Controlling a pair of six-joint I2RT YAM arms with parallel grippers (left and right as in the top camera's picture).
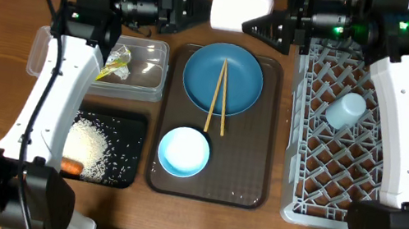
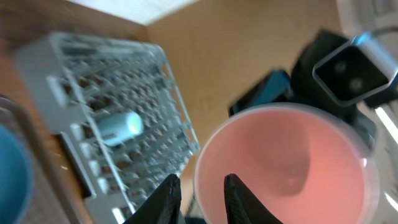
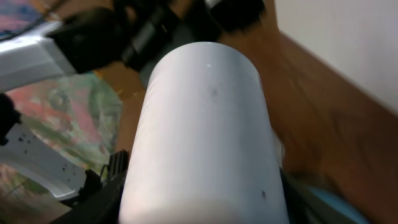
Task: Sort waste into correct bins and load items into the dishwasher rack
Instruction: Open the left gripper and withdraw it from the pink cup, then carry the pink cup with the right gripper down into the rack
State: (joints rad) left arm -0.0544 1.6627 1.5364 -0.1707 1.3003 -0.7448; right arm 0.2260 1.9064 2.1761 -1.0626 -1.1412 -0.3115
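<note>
Though white outside, cup (image 2: 286,162) gapes pink.

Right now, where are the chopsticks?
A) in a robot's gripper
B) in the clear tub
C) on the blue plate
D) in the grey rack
C: the chopsticks lie across the blue plate on the brown tray, with their lower ends poking out past the plate's rim.

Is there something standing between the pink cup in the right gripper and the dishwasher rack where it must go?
Nothing visible does. The pink cup hangs in the right gripper beside the dishwasher rack; only a light-blue cup lies inside.
</note>
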